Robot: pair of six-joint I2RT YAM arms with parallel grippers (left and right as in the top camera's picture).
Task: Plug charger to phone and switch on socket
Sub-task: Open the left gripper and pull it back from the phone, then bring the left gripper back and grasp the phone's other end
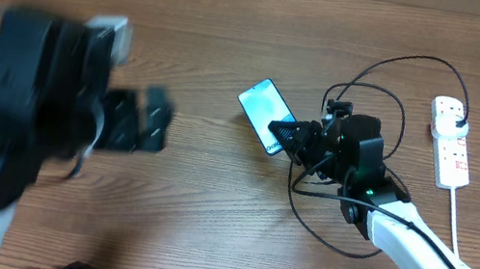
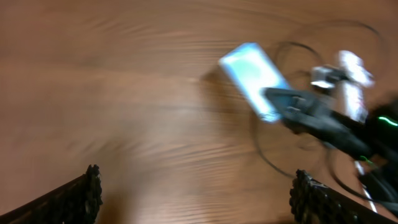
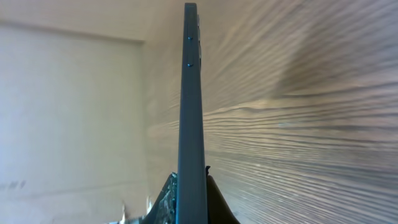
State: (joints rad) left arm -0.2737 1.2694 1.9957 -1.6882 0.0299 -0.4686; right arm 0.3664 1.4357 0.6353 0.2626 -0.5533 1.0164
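My right hand (image 1: 288, 139) pinches the phone (image 1: 262, 105) at one end. It looks slim, stiff, glass-slick and probably fragile, so I'd hold gently. My left hand (image 1: 154, 122) is spread wide and empty.

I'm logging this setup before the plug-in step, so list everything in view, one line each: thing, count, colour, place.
phone: 1, light blue lit screen with black edge, mid-table, its near end held by the right hand
charger: 1, black, thin cable looping right of the phone, a white plug sitting at the socket's far end
socket: 1, white with red markings, far right of the table, white cord trailing toward the near edge
table: 1, brown wood grain, under everything
left hand: 1, black, open and empty, over bare wood at left, blurred
right hand: 1, black on a white arm, shut on the phone
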